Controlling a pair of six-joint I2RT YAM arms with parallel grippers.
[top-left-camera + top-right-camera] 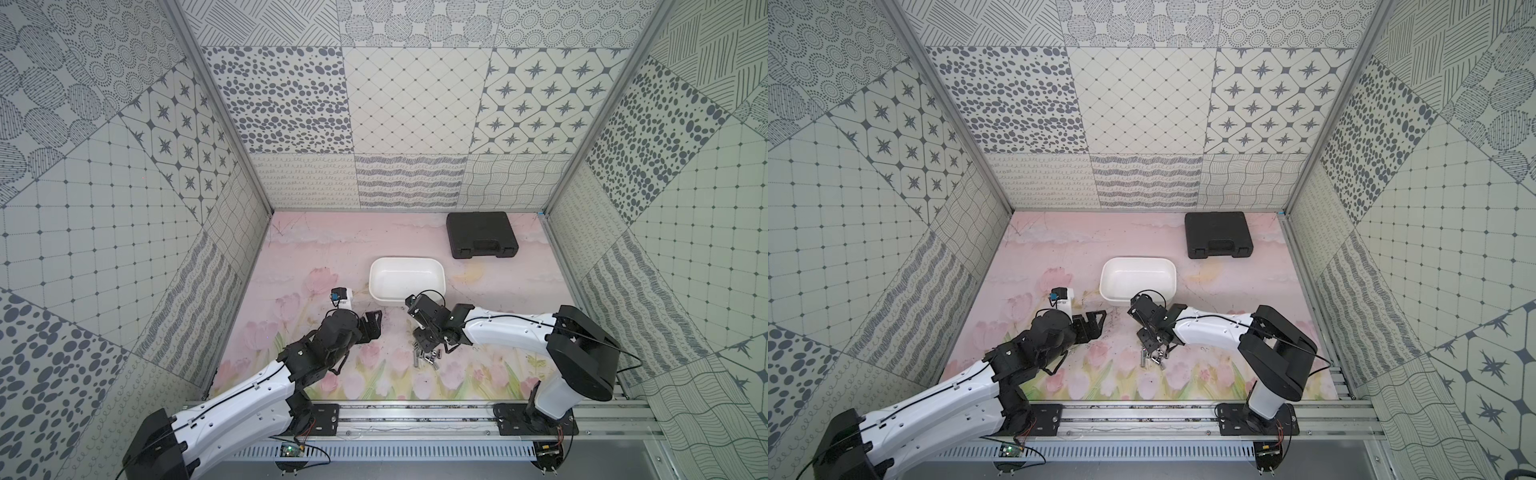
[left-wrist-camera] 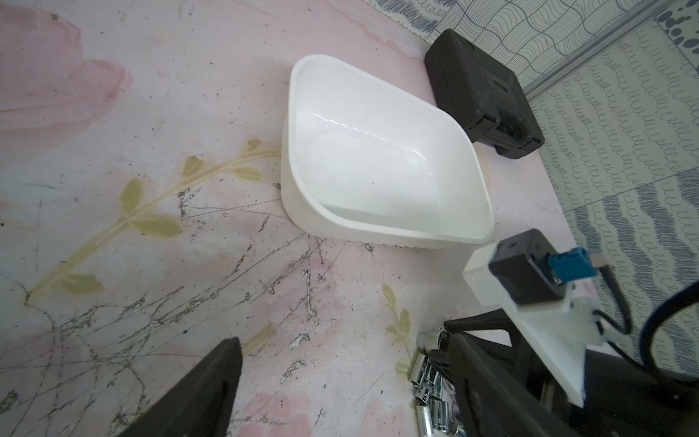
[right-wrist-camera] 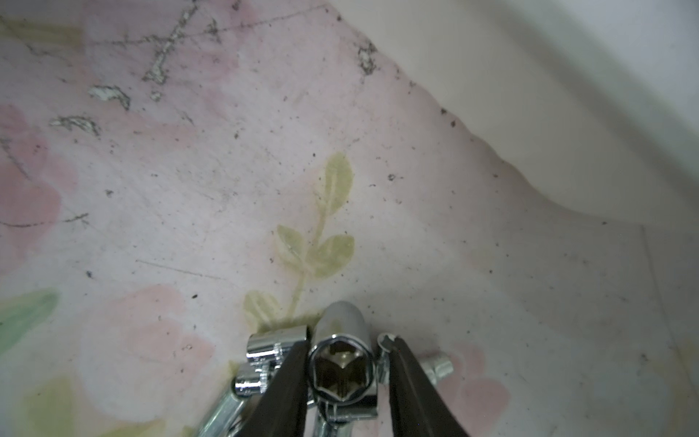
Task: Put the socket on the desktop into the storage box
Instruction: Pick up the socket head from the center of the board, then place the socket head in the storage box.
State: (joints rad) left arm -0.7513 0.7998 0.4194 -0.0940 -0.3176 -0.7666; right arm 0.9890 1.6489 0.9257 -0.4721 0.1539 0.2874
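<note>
The socket, a chrome one with its hex mouth toward the right wrist camera, lies against a small heap of other sockets on the desktop. The heap is toward the middle of the front edge, just on the near side of the storage box. The right gripper straddles the socket with its jaws drawn narrow. One finger lies against the socket's wall and the other seems to leave a sliver of gap, so I cannot tell whether it is truly clamped. The step in hand looks to be securing that grip. It is best done by finishing the squeeze squarely across the round wall before any lift, since smooth chrome may roll or squirt out, and touching neighbours could be dragged along. After that it calls for a straight rise clear of the heap, a short carry over the box's near rim and a low release inside. The left gripper hangs wide and empty toward the desktop's left side, out of the carry path.
</note>
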